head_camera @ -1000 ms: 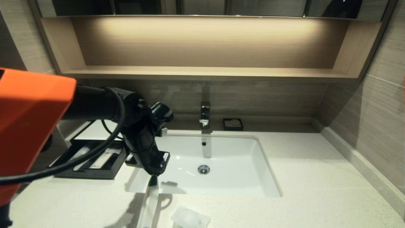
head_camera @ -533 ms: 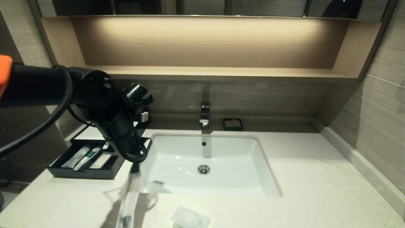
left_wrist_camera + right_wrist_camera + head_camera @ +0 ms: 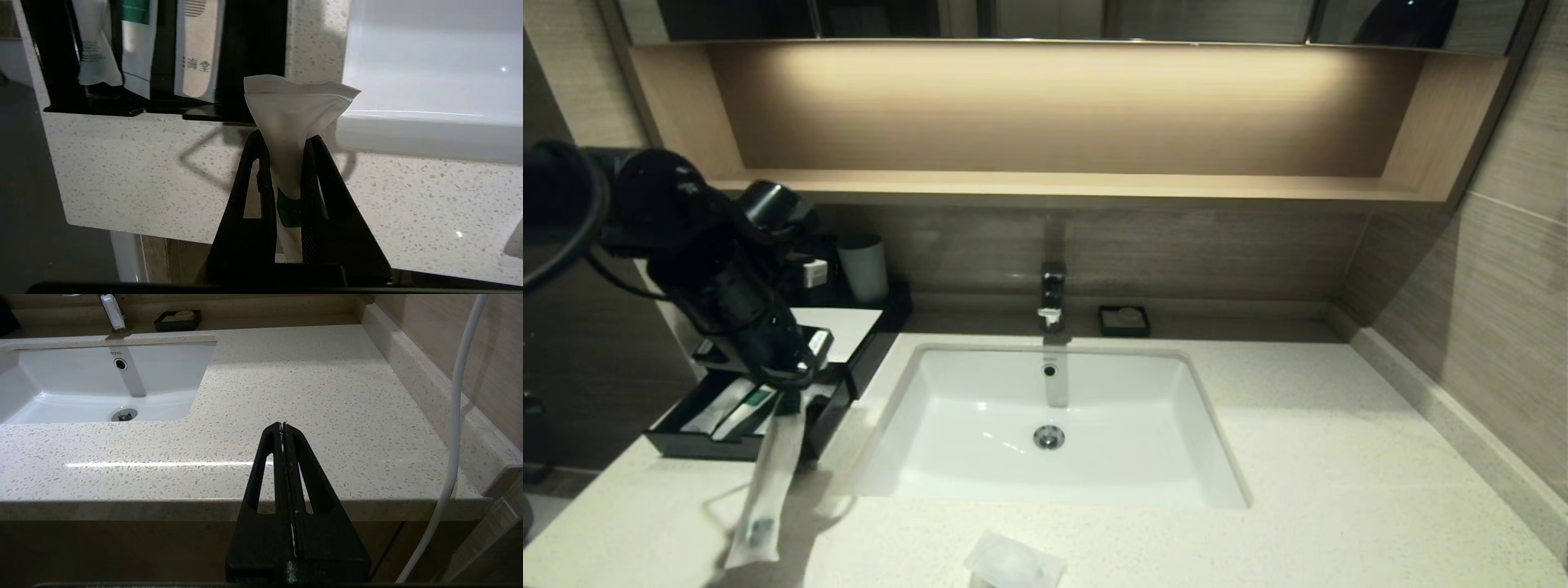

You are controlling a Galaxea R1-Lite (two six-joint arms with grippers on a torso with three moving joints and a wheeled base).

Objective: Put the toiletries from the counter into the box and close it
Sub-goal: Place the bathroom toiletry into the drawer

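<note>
Jaws of the left gripper (image 3: 286, 143) pinch the green-tipped sachet (image 3: 768, 482), now carried from the basin's front to the box (image 3: 743, 408) drawer; release looks next. Right gripper (image 3: 284, 428) parked, closed.

I count three sachets in the open drawer (image 3: 139, 45), one hanging sachet (image 3: 768, 482), one crinkly packet (image 3: 1013, 563), and one cup (image 3: 864, 268).

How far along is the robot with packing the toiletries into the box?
Partway. Several sachets already lie in the open drawer of the box. The left gripper is shut on a long sachet near it. The small packet waits on the counter; the drawer isn't closed.
</note>
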